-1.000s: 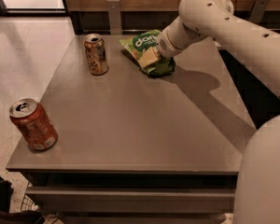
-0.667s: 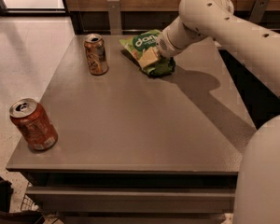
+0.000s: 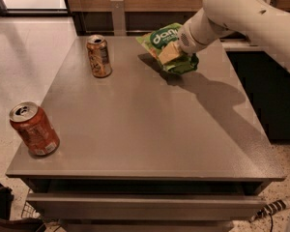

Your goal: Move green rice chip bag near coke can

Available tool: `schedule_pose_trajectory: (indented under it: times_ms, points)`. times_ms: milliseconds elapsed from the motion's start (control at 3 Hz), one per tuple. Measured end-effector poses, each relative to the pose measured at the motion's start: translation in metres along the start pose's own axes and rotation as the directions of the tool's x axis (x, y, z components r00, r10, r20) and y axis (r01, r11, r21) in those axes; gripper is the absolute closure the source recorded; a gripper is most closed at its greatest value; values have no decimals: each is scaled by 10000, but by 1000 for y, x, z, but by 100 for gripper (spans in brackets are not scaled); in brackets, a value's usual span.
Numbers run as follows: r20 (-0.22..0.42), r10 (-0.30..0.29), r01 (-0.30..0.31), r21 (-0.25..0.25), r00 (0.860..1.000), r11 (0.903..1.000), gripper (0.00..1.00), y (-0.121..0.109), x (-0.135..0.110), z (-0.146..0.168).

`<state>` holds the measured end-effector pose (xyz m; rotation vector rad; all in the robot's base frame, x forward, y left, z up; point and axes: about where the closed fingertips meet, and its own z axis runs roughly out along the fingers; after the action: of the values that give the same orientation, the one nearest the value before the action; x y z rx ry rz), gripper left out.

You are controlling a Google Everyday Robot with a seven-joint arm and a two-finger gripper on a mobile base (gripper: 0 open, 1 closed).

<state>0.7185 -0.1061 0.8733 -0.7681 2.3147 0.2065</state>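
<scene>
Green and crinkly, the green rice chip bag (image 3: 160, 36) is at the far side of the worktop (image 3: 150, 129), a bit right of the middle. My hand (image 3: 171, 56) is closed on it, with one tan pad pressed on its front. The bag looks tipped up with a dark shadow under it. I think it is just off the top, but I cannot be sure.

The coke can (image 3: 35, 129) stands at the near left corner, well apart from the bag. It is very close to the left edge and the front edge, and that is my big worry. If I bring the bag in too fast or too low, it may bump the can and knock it off. The bag is thin and slippery too, so it might slide out of my hold on the long way across.

The tan-gold can (image 3: 99, 57) stands at the far left. If I swing left first, the bag or the arm (image 3: 241, 8) may hit it.

The middle of the worktop is bare, so a slanting path from far right to near left has lots of room. I would put the bag down on the inner side of the coke can, away from the edges.
</scene>
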Motion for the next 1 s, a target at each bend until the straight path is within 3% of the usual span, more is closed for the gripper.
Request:
schedule_pose_trajectory:
  times_ms: [333, 667, 1000]
  points:
    - [206, 45, -61, 798, 9998, 9968, 100, -16, 3, -40]
    - [324, -36, -1, 1132, 9995, 9936, 100, -25, 6, -68]
    - [486, -224, 187, 759, 9986, 9969, 100, -28, 12, -94]
